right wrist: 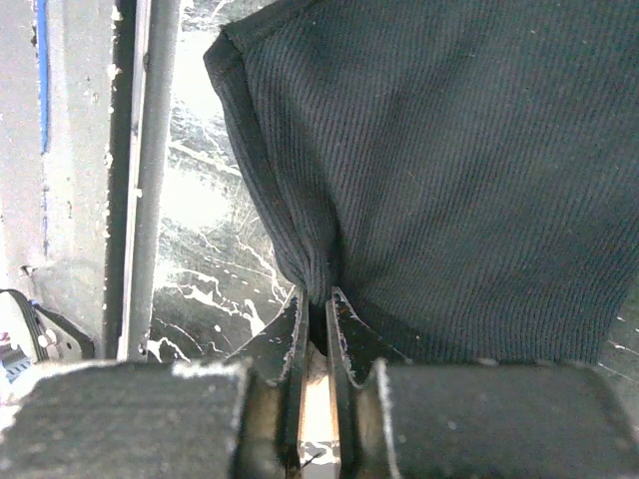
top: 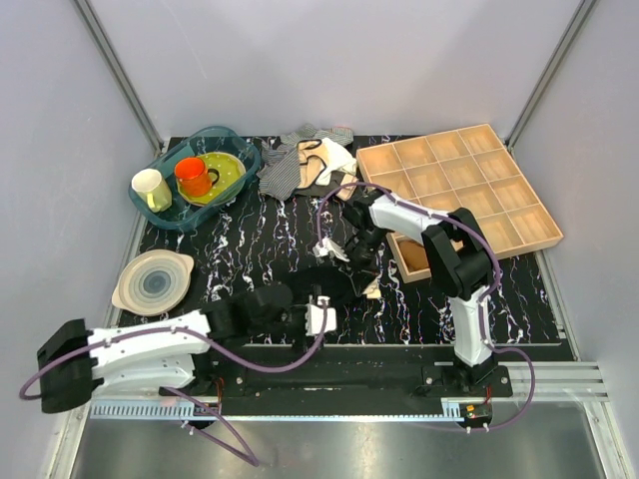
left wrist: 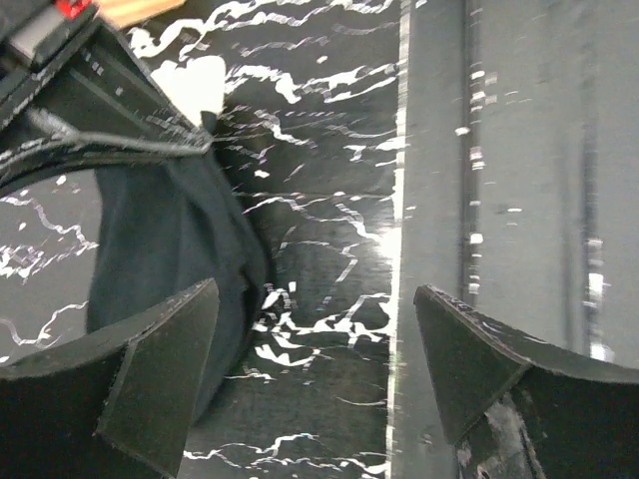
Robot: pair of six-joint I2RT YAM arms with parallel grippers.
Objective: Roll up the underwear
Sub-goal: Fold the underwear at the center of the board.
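The underwear (top: 337,283) is a black fabric heap on the black marbled table, near the front middle. My right gripper (top: 356,261) reaches down to its far edge. In the right wrist view the gripper (right wrist: 318,299) is shut, pinching a fold of the ribbed black underwear (right wrist: 449,170), which spreads away from the tips. My left gripper (top: 318,317) is above the table at the garment's near side. In the left wrist view the gripper (left wrist: 315,369) is open and holds nothing. The underwear (left wrist: 170,239) lies below and beyond the left finger (left wrist: 165,384).
A clear blue tub (top: 170,218) at the back left holds a cream cup, an orange mug and a green plate. A grey plate (top: 153,280) lies front left. A striped cloth (top: 290,170) lies at the back. A wooden compartment tray (top: 469,190) fills the right. The table's metal front rail (left wrist: 499,150) runs beside the left gripper.
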